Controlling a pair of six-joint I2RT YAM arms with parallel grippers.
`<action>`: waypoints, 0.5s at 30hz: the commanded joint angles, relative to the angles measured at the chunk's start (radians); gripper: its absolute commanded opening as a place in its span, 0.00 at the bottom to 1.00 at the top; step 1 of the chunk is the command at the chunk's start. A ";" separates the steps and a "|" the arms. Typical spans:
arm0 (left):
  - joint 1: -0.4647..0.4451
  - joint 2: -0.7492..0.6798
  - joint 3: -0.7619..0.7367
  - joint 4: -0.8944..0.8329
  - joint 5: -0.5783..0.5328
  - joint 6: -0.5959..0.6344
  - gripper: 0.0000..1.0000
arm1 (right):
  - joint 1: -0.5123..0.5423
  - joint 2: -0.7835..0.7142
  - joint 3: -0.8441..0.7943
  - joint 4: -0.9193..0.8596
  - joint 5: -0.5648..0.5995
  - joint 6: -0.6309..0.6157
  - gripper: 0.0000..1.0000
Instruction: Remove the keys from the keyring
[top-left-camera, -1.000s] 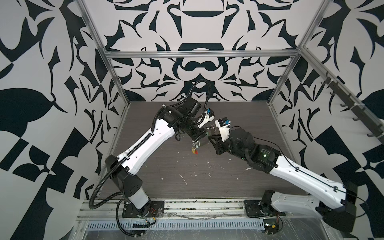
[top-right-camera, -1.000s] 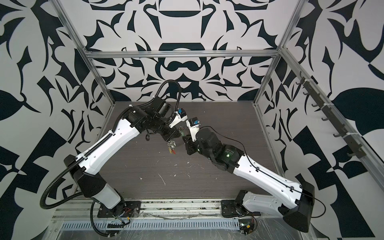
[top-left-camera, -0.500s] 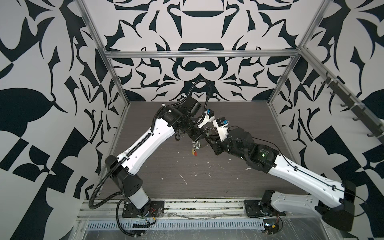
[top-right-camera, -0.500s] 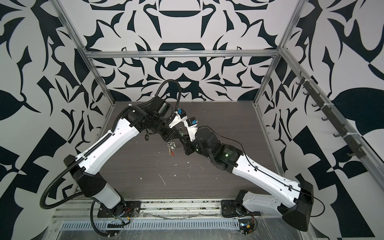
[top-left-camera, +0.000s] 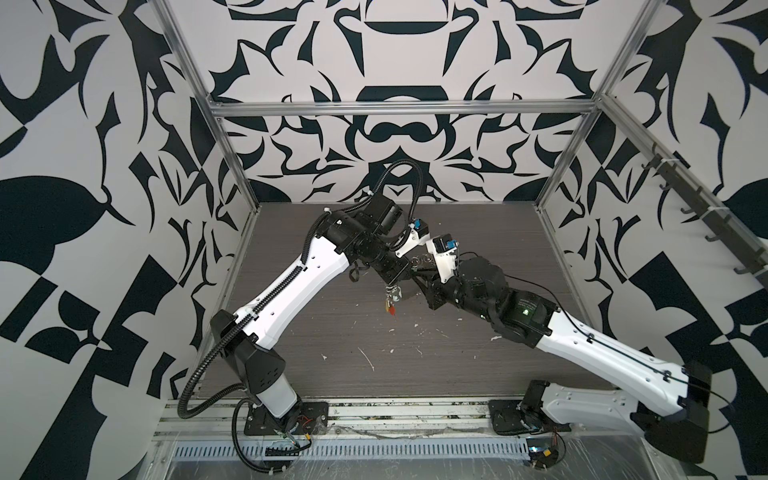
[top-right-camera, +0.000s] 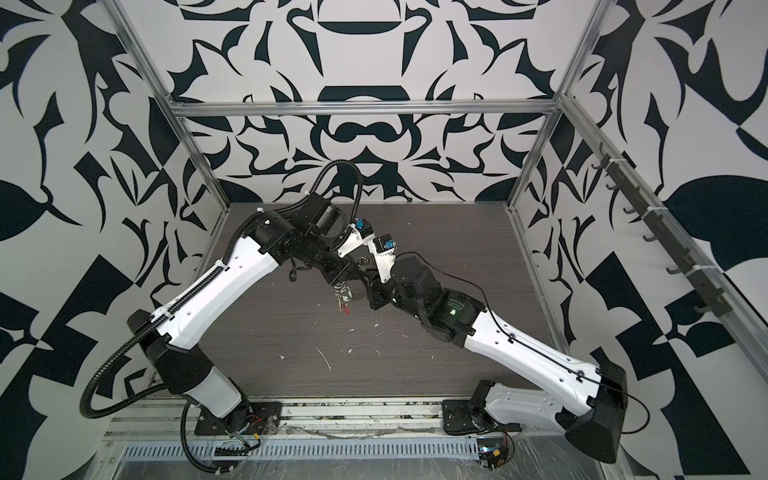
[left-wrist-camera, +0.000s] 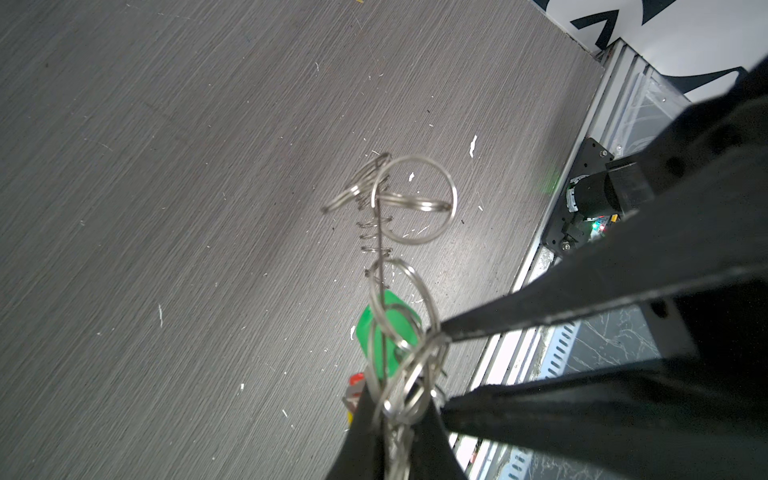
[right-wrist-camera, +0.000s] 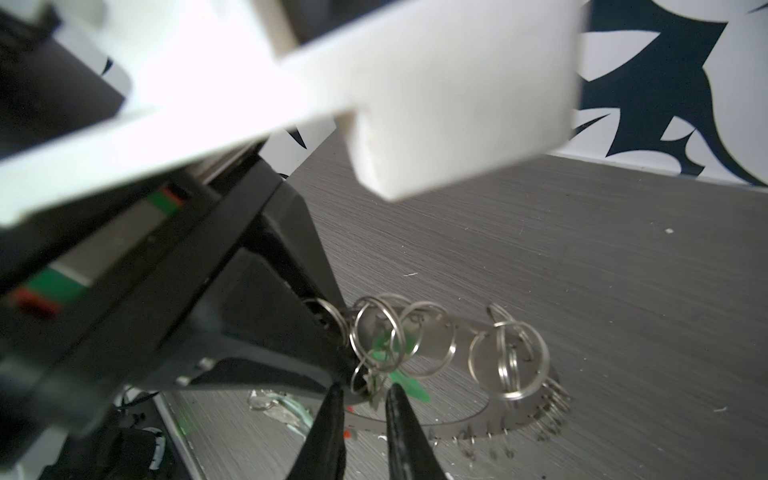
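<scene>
Near edge of the tabletop (top-left-camera: 332, 374): bases of the left arm (top-left-camera: 299, 282) and the right arm (top-left-camera: 582, 345), one toward each near corner. Both lean inward and meet about the middle.

Near half, between the arms: white scraps (top-left-camera: 368, 359), scattered thin, thicker toward the middle.

Middle of the tabletop, roughly midway between the left and right edges: left gripper (top-left-camera: 392, 286), pointing down. Jaws closed tight on the keyring (right-wrist-camera: 436, 343). In the left wrist view, holds the disc edge-on, showing only as a thin line running away from the left gripper (left-wrist-camera: 392, 424). Cannot tell whether the low rim touches the tabletop.

Under that gripper, in both top views: keys (top-left-camera: 390, 296) (top-right-camera: 343, 293) hanging in a small bunch, with a red-orange tag (top-left-camera: 391, 309) lowest. Up close, a green tag (left-wrist-camera: 388, 332) among the split rings (left-wrist-camera: 415, 199). Same green shows through the rings in the right wrist view.

Just beside, from the right edge's side: right gripper (right-wrist-camera: 363, 397), tips at the same cluster. Jaws narrowly apart, one tip on each side of a split ring and a small key. Cannot tell whether pinching or only bracketing. In the left wrist view, comes in from the side as two long black fingers (left-wrist-camera: 540, 303), the upper tip touching the rings.

Rim of the keyring away from the jaws: fringe of small wire loops (right-wrist-camera: 555, 399), a few larger rings hooked on.

Beyond, to the far edge: bare tabletop, then the black-and-white patterned wall (top-left-camera: 395, 137).
</scene>
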 joint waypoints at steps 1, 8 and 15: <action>-0.003 0.003 0.031 -0.036 0.037 0.009 0.00 | -0.002 -0.045 -0.005 0.056 0.048 -0.008 0.24; -0.003 -0.002 0.024 -0.035 0.022 0.040 0.00 | -0.015 -0.098 -0.015 0.031 0.050 0.010 0.35; -0.003 -0.007 0.033 -0.034 0.016 0.056 0.00 | -0.199 -0.081 -0.054 0.125 -0.239 0.173 0.31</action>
